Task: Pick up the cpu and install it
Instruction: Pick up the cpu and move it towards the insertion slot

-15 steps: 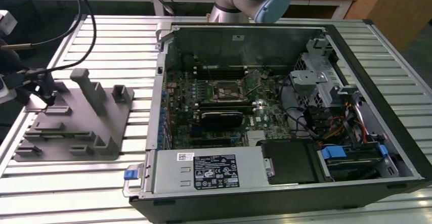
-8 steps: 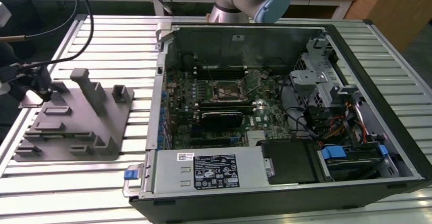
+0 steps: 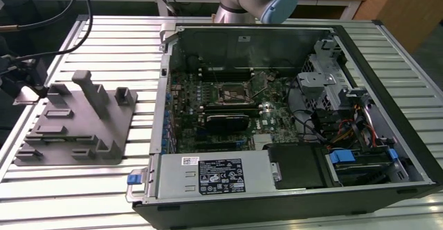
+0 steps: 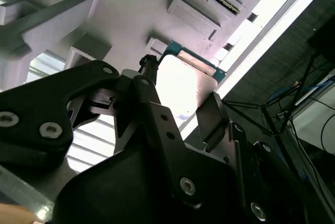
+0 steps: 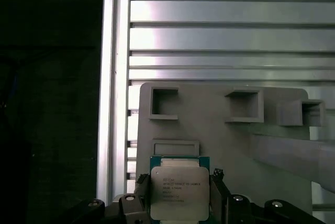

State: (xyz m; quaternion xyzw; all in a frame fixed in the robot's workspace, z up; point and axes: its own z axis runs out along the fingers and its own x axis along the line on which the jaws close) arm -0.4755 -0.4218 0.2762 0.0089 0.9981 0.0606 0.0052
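Note:
The cpu [image 5: 178, 195] is a small silver square with a teal rim, held in the air near the edge of the grey tray [image 5: 220, 140]. My gripper [image 5: 179, 181] stands with one black finger against each side of the chip and is shut on it. In the second wrist view the cpu [image 4: 180, 77] shows bright between the two fingers [image 4: 149, 96]. In the exterior view the gripper [image 3: 26, 87] is at the left edge, by the far-left corner of the tray [image 3: 69, 131]. The black socket [image 3: 232, 92] lies on the motherboard inside the open computer case.
The open case [image 3: 277, 116] fills the exterior view's right, with a power supply [image 3: 215, 175] at the front and drive bays [image 3: 346, 105] on its right. Upright posts [image 3: 90, 92] rise from the tray. Cables [image 3: 49, 38] trail over the slatted table [image 3: 104, 32].

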